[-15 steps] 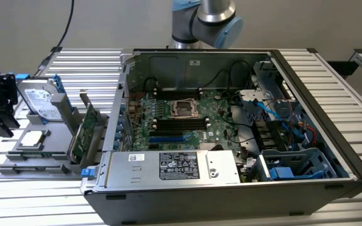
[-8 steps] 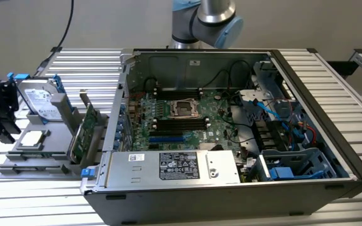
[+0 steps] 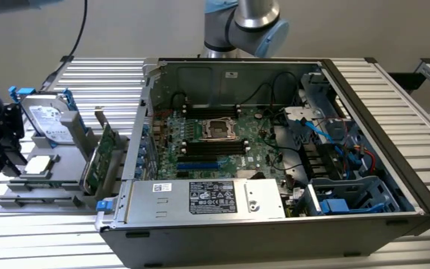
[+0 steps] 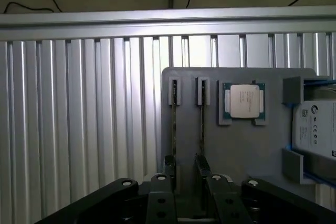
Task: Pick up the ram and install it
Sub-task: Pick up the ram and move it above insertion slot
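Ribbed aluminium table (image 3: 394, 95), pale wall behind. Carries an open computer case (image 3: 275, 246) in its middle, motherboard (image 3: 215, 143) bared, power supply (image 3: 208, 199) with a white label along the near wall. Carries also a grey holder (image 4: 236, 150) close to one table edge, just beside the case. On that holder: a silver hard drive (image 3: 47, 120) with blue rails, standing on edge; a processor chip (image 4: 244, 100) lying flat; a broad green expansion card (image 3: 101, 159) upright at the end next to the case. Beside the chip, two parallel slots, each with a thin stick on edge: the ram (image 4: 174, 121) in one, a second stick (image 4: 202, 121) of the same look in the other, just beside it; seen edge-on from above, no telling the two apart. Over the holder, the tool (image 4: 187, 165), fingers (image 4: 202, 162) part open with nothing between them, one fingertip lined up with the end of each stick. The fingertips hang clear above the sticks. At the far table edge, behind the case, the grey arm (image 3: 245, 25) with its blue joint cap.
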`<state>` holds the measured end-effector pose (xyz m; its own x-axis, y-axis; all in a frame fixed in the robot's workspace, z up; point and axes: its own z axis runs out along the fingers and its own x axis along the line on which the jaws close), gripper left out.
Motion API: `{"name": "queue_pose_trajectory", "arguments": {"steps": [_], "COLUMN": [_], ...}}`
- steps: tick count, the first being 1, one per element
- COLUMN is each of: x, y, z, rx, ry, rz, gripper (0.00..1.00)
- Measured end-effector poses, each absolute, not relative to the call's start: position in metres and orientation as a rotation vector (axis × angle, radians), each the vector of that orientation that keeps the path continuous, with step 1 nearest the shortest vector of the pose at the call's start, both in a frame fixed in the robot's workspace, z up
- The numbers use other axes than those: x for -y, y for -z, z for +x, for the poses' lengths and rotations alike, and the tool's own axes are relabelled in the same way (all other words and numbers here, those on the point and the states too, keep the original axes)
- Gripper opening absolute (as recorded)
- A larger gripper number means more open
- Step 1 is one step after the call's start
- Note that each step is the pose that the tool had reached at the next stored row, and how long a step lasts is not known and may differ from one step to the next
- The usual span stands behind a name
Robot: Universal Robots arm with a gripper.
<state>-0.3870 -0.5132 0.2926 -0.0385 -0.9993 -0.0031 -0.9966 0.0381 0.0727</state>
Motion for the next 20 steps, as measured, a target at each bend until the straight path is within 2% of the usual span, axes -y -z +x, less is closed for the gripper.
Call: {"name": "queue_pose_trajectory", "arguments": {"steps": [20], "x": [0.513], "y": [-0.260], "z": [-0.386], "rx": [2.227], "ry": [0.050], "rz": [2.165], "gripper": [0.30]}}
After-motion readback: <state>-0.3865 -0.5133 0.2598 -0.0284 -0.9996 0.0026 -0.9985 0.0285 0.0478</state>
